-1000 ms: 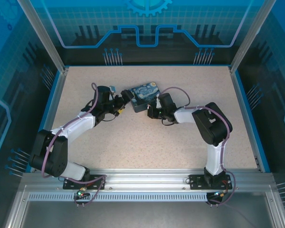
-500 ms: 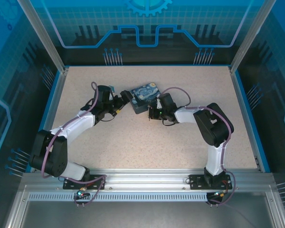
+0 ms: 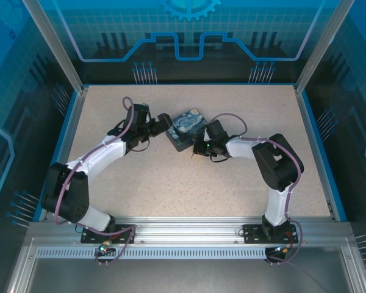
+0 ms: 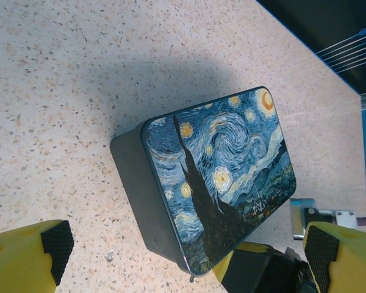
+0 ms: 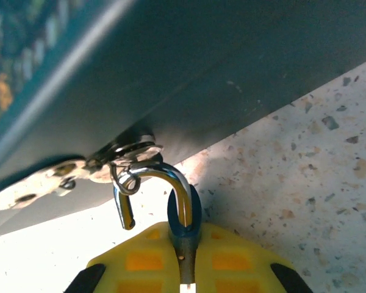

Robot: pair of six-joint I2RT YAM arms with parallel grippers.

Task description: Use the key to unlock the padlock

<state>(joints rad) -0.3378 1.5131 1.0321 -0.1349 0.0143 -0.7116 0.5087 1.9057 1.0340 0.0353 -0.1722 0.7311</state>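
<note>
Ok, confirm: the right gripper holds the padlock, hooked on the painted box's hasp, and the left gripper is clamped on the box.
Wrong on the left gripper: the left wrist view shows it open, fingers apart and off the painted box. The right gripper does hold the padlock, hooked on the hasp.

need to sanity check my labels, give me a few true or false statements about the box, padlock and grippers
1. The left gripper clamps the box. False: its fingers stand wide open, apart from the box.
2. The padlock hooks through the latch on the box's side. True.
3. The right gripper is shut on the padlock. True.
4. The box lies painted side down. False: the painting faces up.
</note>
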